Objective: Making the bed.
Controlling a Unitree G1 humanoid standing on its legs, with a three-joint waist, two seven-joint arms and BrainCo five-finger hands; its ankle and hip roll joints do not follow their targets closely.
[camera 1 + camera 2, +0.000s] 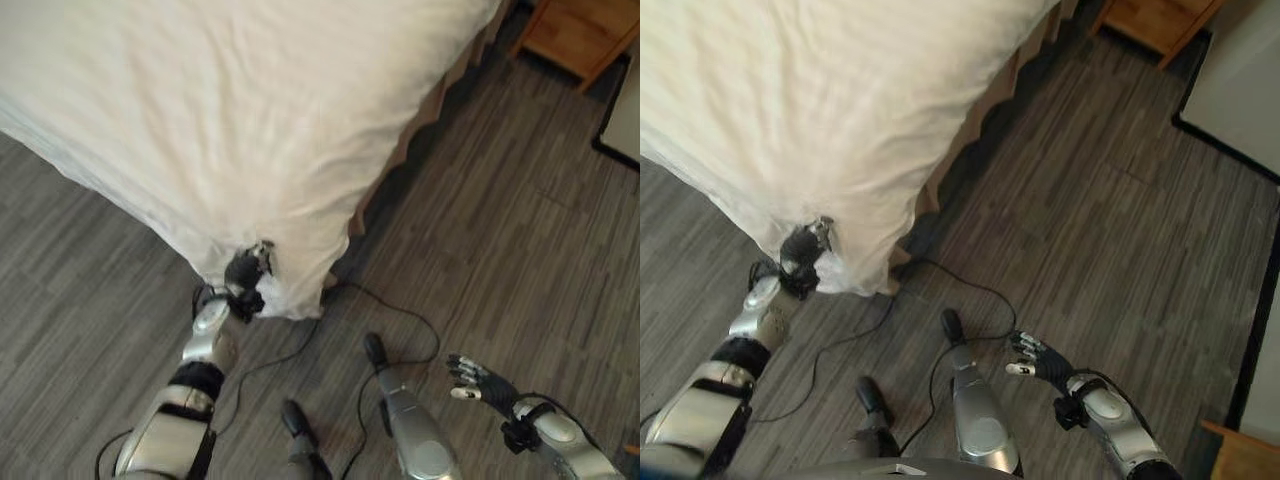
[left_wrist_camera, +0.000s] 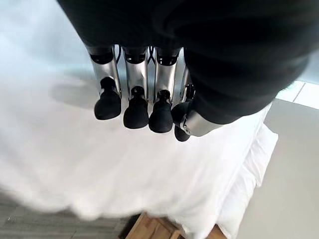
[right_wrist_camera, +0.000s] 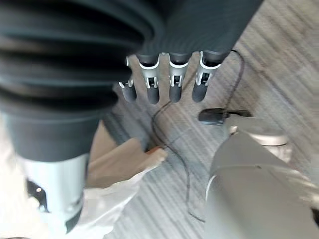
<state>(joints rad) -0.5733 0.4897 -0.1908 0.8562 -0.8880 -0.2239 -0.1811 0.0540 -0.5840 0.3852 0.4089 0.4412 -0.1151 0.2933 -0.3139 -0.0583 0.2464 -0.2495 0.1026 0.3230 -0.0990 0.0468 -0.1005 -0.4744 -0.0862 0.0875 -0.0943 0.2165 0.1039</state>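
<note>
Two hands show in the eye views. The left hand (image 1: 246, 272) is raised against the near corner of the bed (image 1: 250, 110), where the white duvet (image 1: 200, 90) hangs down over the edge toward the grey wood-look floor (image 1: 480, 230); in its wrist view the fingers (image 2: 134, 107) hang fairly straight, side by side, over the white cloth and pinch the duvet's corner. The right hand (image 1: 1035, 358) hangs low over the floor, well apart from the bed, its fingers relaxed and empty. A tan bed skirt (image 1: 400, 150) shows under the duvet along the bed's side. A wooden nightstand (image 1: 580, 35) stands beyond the bed's far corner.
</note>
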